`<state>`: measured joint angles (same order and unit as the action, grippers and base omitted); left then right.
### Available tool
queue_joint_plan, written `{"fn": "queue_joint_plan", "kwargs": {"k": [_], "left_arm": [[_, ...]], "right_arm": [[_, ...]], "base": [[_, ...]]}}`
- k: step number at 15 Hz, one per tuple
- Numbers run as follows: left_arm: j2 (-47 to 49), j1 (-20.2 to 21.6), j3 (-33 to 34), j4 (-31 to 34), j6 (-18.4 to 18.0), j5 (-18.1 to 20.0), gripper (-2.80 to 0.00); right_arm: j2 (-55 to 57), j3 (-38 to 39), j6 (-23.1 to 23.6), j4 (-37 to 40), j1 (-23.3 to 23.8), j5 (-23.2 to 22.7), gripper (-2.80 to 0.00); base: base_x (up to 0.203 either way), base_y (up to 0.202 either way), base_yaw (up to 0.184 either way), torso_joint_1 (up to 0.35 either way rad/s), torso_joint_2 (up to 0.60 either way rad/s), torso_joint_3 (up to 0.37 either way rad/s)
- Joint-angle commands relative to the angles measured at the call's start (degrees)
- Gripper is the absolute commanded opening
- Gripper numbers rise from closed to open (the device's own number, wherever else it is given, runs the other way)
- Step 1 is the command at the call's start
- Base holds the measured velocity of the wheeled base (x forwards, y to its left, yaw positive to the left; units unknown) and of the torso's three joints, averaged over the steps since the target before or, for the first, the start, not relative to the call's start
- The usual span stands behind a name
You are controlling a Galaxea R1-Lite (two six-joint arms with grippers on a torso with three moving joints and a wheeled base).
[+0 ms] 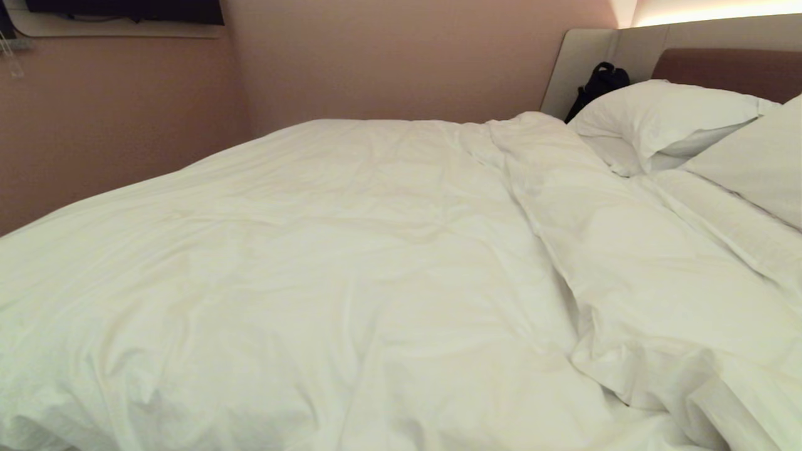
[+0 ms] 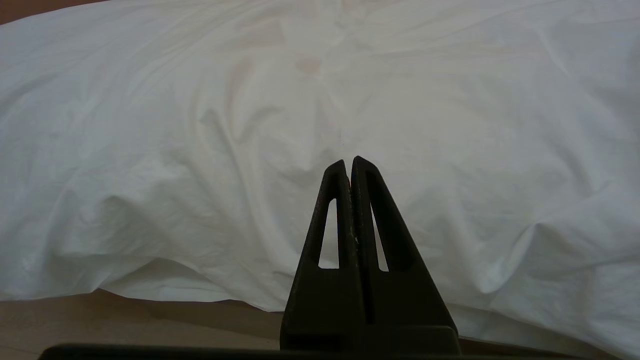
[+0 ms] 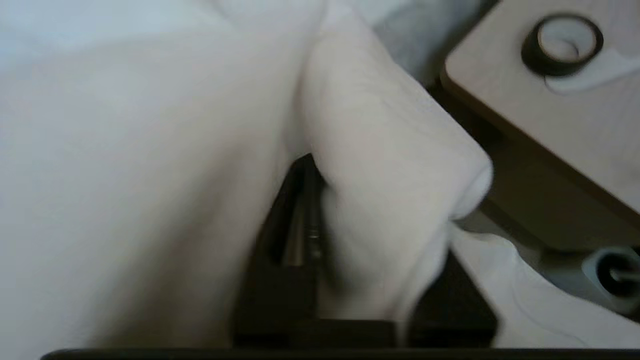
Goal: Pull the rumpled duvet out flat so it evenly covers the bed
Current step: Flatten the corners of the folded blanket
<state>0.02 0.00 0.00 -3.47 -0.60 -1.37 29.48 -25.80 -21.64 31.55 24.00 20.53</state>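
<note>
**Q:** White cloth is filling the near edge of the head view. What is it?

**R:** That is the duvet [image 1: 326,263], lying puffy and creased over the bed [image 1: 727,69]. It is covering most of the mattress, with a long ridge running from the far side toward the near right corner, where it is bunching up. Neither arm is showing in the head view.

**Q:** What else is sitting around it?

**R:** Two pillows [image 1: 664,119] are leaning at the head end, against the padded headboard. A dark bag [image 1: 601,84] is standing behind the far pillow, by the wall. In the right wrist view, a pale table [image 3: 545,115] is standing just beside the bed, carrying a dark ring [image 3: 562,45].

**Q:** How is the right gripper doing?

**R:** The right gripper [image 3: 345,240] is sitting low at the duvet's edge. A thick fold of duvet is lying between its fingers [image 3: 290,235], hiding one of them almost wholly. They are standing apart around the fold; whether they are gripping it, I cannot tell.

**Q:** And the left?

**R:** The left gripper [image 2: 348,165] is hanging by the bedside, pointing at the duvet's drooping side, with its fingers pressed together and holding nothing.
</note>
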Motion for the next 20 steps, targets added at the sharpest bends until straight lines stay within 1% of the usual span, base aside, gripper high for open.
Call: {"fn": "queue_joint_plan", "kwargs": {"k": [1, 4, 6, 9, 10, 12, 14, 15, 17, 20], "left_arm": [[0.0, 0.0, 0.0, 0.0, 0.0, 0.0, -2.8], [0.0, 0.0, 0.0, 0.0, 0.0, 0.0, -2.8], [0.0, 0.0, 0.0, 0.0, 0.0, 0.0, -2.8], [0.0, 0.0, 0.0, 0.0, 0.0, 0.0, -2.8], [0.0, 0.0, 0.0, 0.0, 0.0, 0.0, -2.8], [0.0, 0.0, 0.0, 0.0, 0.0, 0.0, -2.8], [0.0, 0.0, 0.0, 0.0, 0.0, 0.0, -2.8], [0.0, 0.0, 0.0, 0.0, 0.0, 0.0, -2.8], [0.0, 0.0, 0.0, 0.0, 0.0, 0.0, -2.8], [0.0, 0.0, 0.0, 0.0, 0.0, 0.0, -2.8]], "right_arm": [[-1.5, -0.1, 0.7, -4.8, 0.0, -0.1, 0.0], [-6.8, -0.5, 3.8, -4.8, -0.1, -1.6, 0.0], [-9.9, -3.2, 5.1, -4.2, 0.0, -7.0, 0.0], [-13.0, -11.8, 5.3, -0.9, 0.0, -13.1, 0.0], [-13.2, -15.0, 5.2, 0.8, 0.0, -14.6, 0.0], [-13.4, -21.6, 5.0, 4.3, 0.0, -17.0, 0.0], [-13.5, -26.8, 5.0, 7.5, 0.0, -18.2, 0.0], [-13.4, -29.0, 4.9, 9.5, 0.0, -18.4, 0.0], [-13.0, -31.4, 4.9, 15.9, 0.8, -18.2, 0.0], [-12.0, -34.9, 4.5, 29.9, 4.8, -18.3, 0.0]], "base": [[0.0, 0.0, 0.0, 0.0, 0.0, 0.0], [0.0, 0.0, 0.0, 0.0, 0.0, 0.0], [0.0, 0.0, 0.0, 0.0, 0.0, 0.0], [0.0, 0.0, 0.0, 0.0, 0.0, 0.0], [0.0, 0.0, 0.0, 0.0, 0.0, 0.0], [0.0, 0.0, 0.0, 0.0, 0.0, 0.0], [0.0, 0.0, 0.0, 0.0, 0.0, 0.0], [0.0, 0.0, 0.0, 0.0, 0.0, 0.0], [0.0, 0.0, 0.0, 0.0, 0.0, 0.0], [0.0, 0.0, 0.0, 0.0, 0.0, 0.0]]}}
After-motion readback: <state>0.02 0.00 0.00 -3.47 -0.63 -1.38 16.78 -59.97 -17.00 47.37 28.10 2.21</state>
